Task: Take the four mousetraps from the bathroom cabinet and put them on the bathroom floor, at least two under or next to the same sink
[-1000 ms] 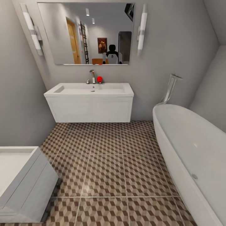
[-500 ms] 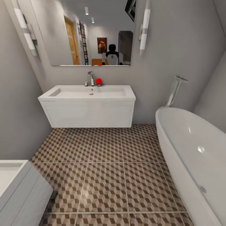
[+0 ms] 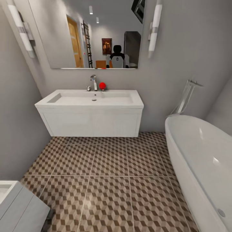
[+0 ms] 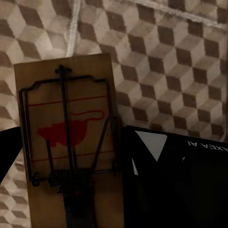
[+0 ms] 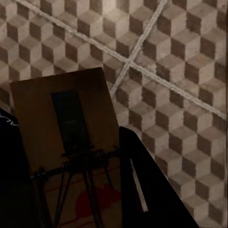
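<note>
evidently the carrying step is in hand: each tool has a mousetrap and the robot faces the sink (image 3: 93, 98) across the bathroom floor (image 3: 109, 180). the next move, as i judge it, calls for closing on the vanity, then lowering a trap flat onto the tiles under or right beside the basin. in the left wrist view the left tool (image 4: 71, 209) is closed on the left mousetrap (image 4: 66, 137), wire and red mark facing the camera, tiles well below. the right tool (image 5: 76, 190) likewise grips the right mousetrap (image 5: 66, 133) by its board. both arms point their fingers down at the floor, traps held apart from it.
</note>
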